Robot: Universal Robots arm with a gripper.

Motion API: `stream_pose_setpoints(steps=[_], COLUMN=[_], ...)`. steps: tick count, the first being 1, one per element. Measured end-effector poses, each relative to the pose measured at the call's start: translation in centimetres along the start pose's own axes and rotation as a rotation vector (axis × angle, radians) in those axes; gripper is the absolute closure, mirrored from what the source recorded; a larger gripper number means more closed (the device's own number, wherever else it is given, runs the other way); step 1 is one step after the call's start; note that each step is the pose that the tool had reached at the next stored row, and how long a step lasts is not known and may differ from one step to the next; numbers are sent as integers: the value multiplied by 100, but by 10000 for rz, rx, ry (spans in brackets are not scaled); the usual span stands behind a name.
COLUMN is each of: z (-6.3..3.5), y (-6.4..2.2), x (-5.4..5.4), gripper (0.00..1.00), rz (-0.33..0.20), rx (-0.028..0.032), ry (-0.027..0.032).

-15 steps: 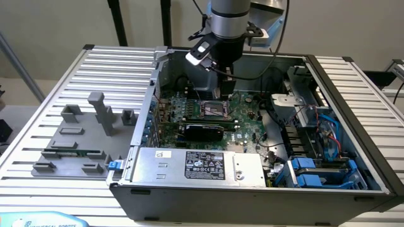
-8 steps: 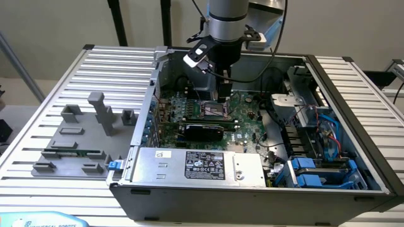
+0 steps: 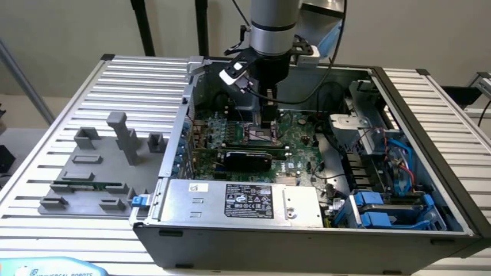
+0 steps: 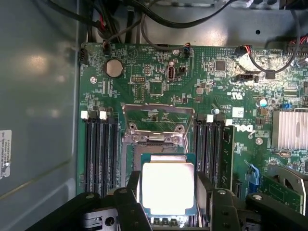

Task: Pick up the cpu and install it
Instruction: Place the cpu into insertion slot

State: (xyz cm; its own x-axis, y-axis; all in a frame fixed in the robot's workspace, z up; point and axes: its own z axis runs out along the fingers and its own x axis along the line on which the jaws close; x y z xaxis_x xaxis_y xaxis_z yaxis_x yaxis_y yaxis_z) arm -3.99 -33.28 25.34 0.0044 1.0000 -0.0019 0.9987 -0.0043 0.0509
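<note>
The cpu (image 4: pixel 168 187), a small square chip with a bright silvery top and greenish rim, sits between the two dark fingers of my gripper (image 4: pixel 168 195), whose jaws press against its opposite edges. It hovers right over the open cpu socket (image 4: pixel 158 139) on the green motherboard (image 4: pixel 144 82), and the socket's metal load plate (image 4: pixel 159 114) is flipped up behind it. From outside, my gripper (image 3: pixel 268 123) reaches straight down into the open computer case (image 3: pixel 307 241), its fingertips just above the socket area of the board.
Black memory slots (image 4: pixel 98 149) flank the socket on both sides and a finned heatsink (image 4: pixel 291 129) stands nearby. Cables run along the board's far edge. A power supply (image 3: pixel 238 201) lies at the case front. Grey fixture blocks (image 3: pixel 123 135) and a green memory stick (image 3: pixel 87 187) are at the exterior view's left.
</note>
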Motion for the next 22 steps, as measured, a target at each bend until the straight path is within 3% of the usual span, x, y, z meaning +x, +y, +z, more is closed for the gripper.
stream_pose_setpoints(steps=[3, 22], z=[34, 272], y=[-28, -52], x=[0, 105], gripper=[45, 45], rz=[85, 96], rx=[38, 44], ry=[-22, -12])
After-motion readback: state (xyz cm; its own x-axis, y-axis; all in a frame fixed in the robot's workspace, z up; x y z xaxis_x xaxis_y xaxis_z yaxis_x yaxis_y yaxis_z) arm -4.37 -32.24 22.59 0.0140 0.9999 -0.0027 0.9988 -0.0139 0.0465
